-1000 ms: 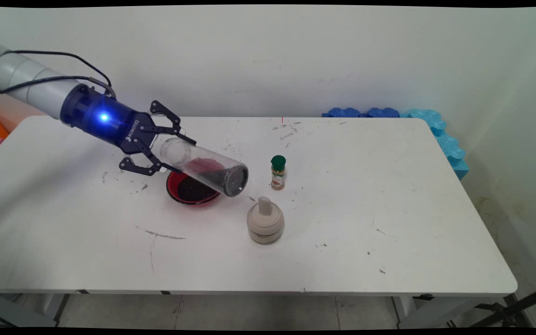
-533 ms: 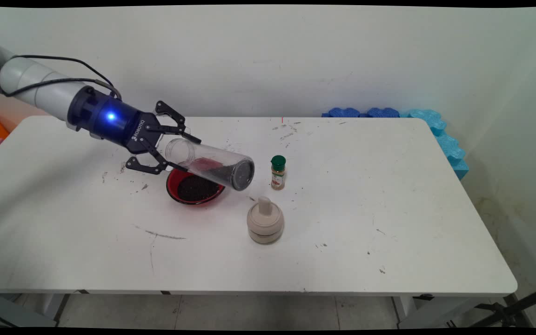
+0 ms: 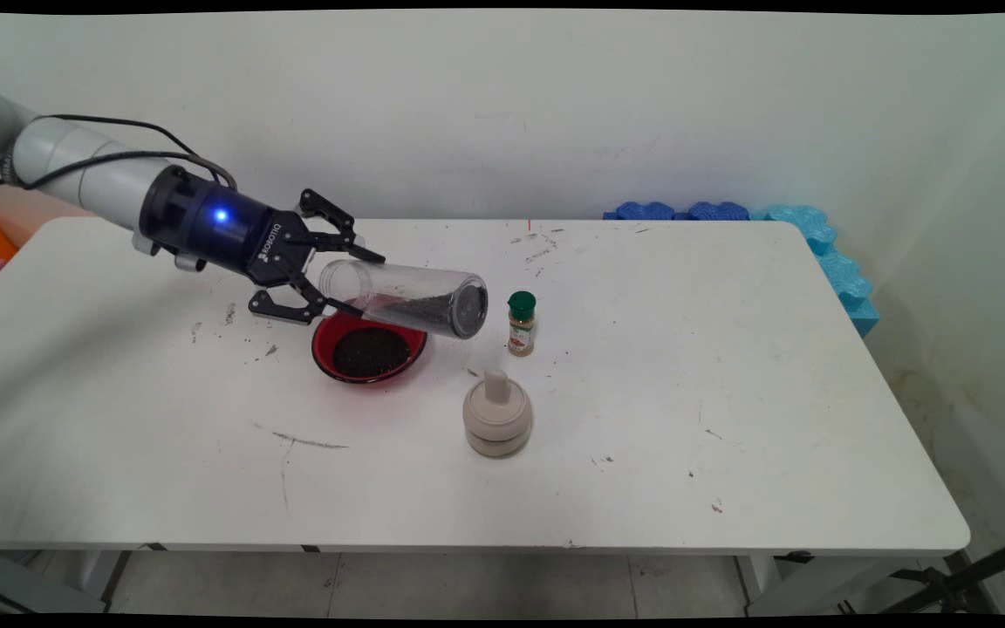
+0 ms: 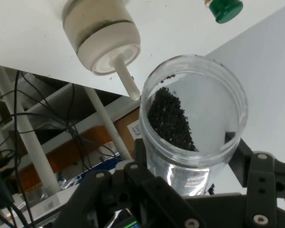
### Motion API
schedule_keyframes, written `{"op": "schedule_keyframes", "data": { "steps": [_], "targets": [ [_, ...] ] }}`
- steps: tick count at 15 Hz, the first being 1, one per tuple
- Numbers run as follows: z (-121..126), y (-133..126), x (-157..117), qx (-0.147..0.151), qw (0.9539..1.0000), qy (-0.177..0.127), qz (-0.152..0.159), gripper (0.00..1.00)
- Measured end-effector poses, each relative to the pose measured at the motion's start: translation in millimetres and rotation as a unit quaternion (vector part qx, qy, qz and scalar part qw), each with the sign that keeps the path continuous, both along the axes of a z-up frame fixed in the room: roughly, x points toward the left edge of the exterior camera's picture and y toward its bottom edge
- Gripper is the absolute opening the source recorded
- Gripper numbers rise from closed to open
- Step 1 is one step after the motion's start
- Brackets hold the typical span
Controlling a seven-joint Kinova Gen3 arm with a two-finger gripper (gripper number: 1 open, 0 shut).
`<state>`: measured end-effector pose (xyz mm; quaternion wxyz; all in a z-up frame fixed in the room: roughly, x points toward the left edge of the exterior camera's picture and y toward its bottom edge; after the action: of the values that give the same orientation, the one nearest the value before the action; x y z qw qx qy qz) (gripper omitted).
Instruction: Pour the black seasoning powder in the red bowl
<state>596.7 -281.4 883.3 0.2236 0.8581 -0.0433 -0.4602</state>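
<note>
1. Nearest to your camera, on the front part of the white table (image 3: 555, 488), you see some dark scuff marks (image 3: 297, 440) on the left side

2. A little further stands the beige grinder (image 3: 497, 423) with its knob on top; in the hand view it (image 4: 102, 35) appears beyond the jar's closed end

3. Behind it and to the left you find the red bowl (image 3: 369, 350), with a heap of dark grains inside. A few loose grains lie on the table near it

4. Just above the bowl, the gripper (image 3: 341, 279) holds a clear plastic jar (image 3: 406, 298) almost horizontal, with the open mouth toward the gripper and the closed end tilted slightly down to the right. The fingers are pinching the jar near its mouth, one on each side. Some dark grains (image 4: 170, 118) rest along the lower wall of the jar

5. Just beside the jar's closed end stands the small spice bottle (image 3: 521, 323) with a green cap, apart from it; it is the closest thing in the jar's way

6. Furthest, at the table's back right corner, blue foam pieces (image 3: 782, 228) lean at the wall
</note>
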Motion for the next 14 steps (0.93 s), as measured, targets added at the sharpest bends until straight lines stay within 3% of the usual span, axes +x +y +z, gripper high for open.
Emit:
{"op": "schedule_keyframes", "data": {
  "steps": [14],
  "targets": [
    [-10.4, 0.9, 4.3, 0.034, 0.9977, 0.035, 0.047, 0.00]
  ]
}}
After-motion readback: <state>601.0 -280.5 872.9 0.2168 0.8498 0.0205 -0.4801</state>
